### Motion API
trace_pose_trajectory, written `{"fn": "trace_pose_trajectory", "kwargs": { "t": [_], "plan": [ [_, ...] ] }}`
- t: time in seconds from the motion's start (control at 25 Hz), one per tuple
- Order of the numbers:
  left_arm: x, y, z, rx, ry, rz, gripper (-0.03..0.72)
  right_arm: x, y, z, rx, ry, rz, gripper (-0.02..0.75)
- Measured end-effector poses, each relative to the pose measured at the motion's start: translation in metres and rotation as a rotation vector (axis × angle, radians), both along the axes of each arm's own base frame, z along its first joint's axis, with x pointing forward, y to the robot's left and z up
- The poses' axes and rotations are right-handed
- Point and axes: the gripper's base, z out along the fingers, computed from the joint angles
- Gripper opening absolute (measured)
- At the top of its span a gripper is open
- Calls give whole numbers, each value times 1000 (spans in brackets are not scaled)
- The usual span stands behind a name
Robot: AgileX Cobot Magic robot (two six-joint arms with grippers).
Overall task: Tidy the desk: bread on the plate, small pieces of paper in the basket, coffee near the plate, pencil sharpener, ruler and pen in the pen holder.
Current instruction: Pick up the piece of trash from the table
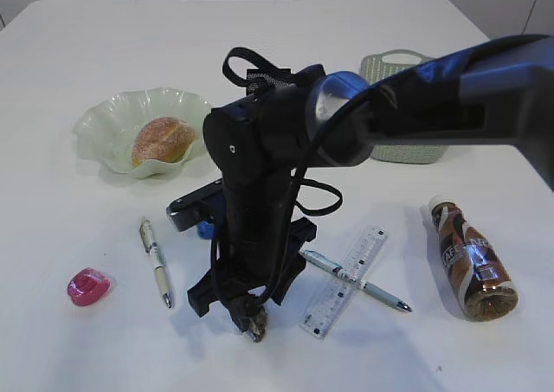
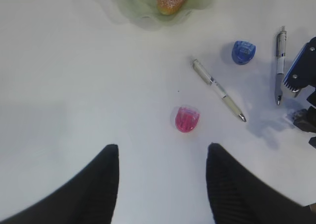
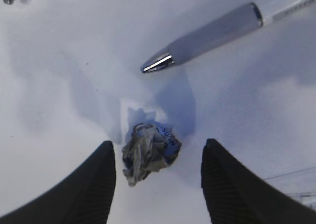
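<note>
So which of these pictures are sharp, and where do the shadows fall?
Exterior view: mostly sharp, but the near right arm is a blurred mass; soft shadows under the arm. Left wrist view: even light, the black fingers soft at the bottom edge. Right wrist view: bluish cast, the crumpled paper ball fairly crisp between the open fingers, heavy shadow around it, the pen tip glinting.

White desk [image 1: 78, 46], scattered pens [image 1: 157, 262]
</note>
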Motion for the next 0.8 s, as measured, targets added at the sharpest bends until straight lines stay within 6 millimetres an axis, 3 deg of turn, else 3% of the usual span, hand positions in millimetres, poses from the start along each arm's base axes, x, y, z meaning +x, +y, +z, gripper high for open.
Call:
{"fn": "trace_pose_trajectory", "kwargs": {
  "t": [0.8],
  "plan": [
    [0,0,0,0,0,0,394,0,0,-6,-9,10,-1,440]
  ]
}}
